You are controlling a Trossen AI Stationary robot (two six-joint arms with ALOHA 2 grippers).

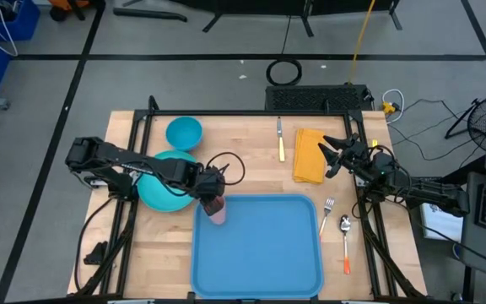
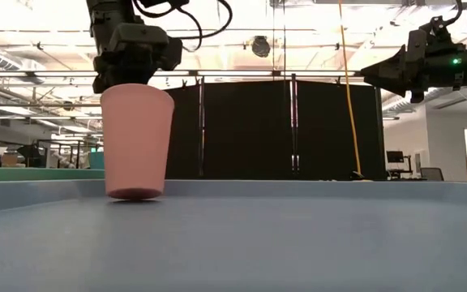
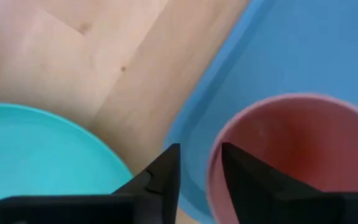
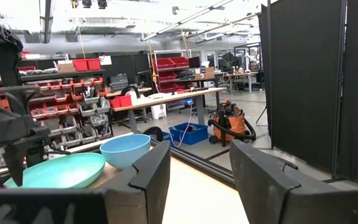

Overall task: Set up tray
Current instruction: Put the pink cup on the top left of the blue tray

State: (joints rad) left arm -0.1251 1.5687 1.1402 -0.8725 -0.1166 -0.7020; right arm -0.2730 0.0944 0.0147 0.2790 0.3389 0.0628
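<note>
The big blue tray (image 1: 260,249) lies at the table's near middle. A pink cup (image 1: 216,209) stands tilted at the tray's far left corner, and in the low view its base (image 2: 134,193) is down at the tray floor (image 2: 298,243). My left gripper (image 3: 201,171) is letting go of the cup. It is open, with one finger inside the cup (image 3: 291,155) and one outside its rim. My right gripper (image 1: 332,156) hangs open in the air over the right edge of a yellow cloth (image 1: 308,154) and holds nothing. My left gripper straddles the cup's rim (image 3: 212,177) on the side toward the teal plate, pointing down. The inner finger (image 3: 244,180) lies right against the wall's inside. The outer finger (image 3: 166,177) stands apart from the wall by a visible gap. Whether it touches the cup I cannot tell.
A teal plate (image 1: 160,192) lies just left of the tray, under my left arm, with a small blue bowl (image 1: 184,133) beyond it. A yellow-handled knife (image 1: 281,141) lies left of the cloth. A fork (image 1: 327,214) and an orange-handled spoon (image 1: 345,241) lie right of the tray.
</note>
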